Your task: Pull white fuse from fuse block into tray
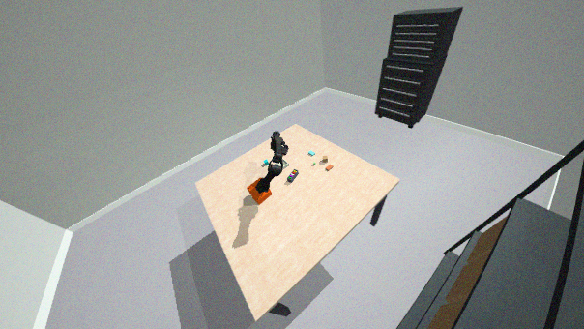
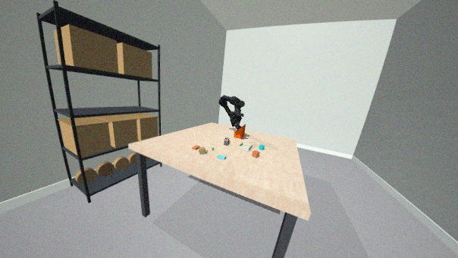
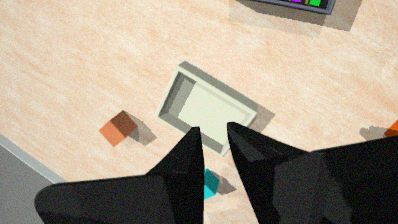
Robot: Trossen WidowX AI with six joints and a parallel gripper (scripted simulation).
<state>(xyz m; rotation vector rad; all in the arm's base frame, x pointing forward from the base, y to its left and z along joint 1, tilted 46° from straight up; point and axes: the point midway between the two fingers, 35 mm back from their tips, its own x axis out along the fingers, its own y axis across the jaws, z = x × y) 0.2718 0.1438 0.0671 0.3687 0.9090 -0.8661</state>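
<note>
White fuse is not to be picked out in any view. The fuse block (image 3: 295, 4) that belongs to it is cut by the upper edge of the wrist view at 1 o'clock, showing only a dark grey wall and slivers of a purple fuse (image 3: 297, 1) and a green fuse (image 3: 314, 2). In the top view the block (image 1: 293, 175) is a small dark bar with coloured specks, too small to tell a white one among them, so whether the fuse sits in its slot cannot be told. Nothing white lies in the tray (image 3: 173, 99).

The tray is a pale greenish-white, shallow rectangle with a raised rim, set on the desk (image 3: 75, 55) at the middle of the wrist view, well apart from the block. The gripper (image 3: 213, 128) hangs over the tray's 6 o'clock rim, its black jaws drawn nearly together with only a narrow slit left. Through that slit the tray floor and rim show, and nothing is held between the jaws.

At 9 o'clock from the tray lies an orange cube (image 3: 118, 128), near it but apart. A teal cube (image 3: 211, 183) sits at 6 o'clock, partly hidden behind the jaws. An orange piece (image 3: 393, 128) shows at the 3 o'clock edge.

In the top view the arm (image 1: 276, 160) rises from its orange base (image 1: 259, 192) and leans toward 1 o'clock.
</note>
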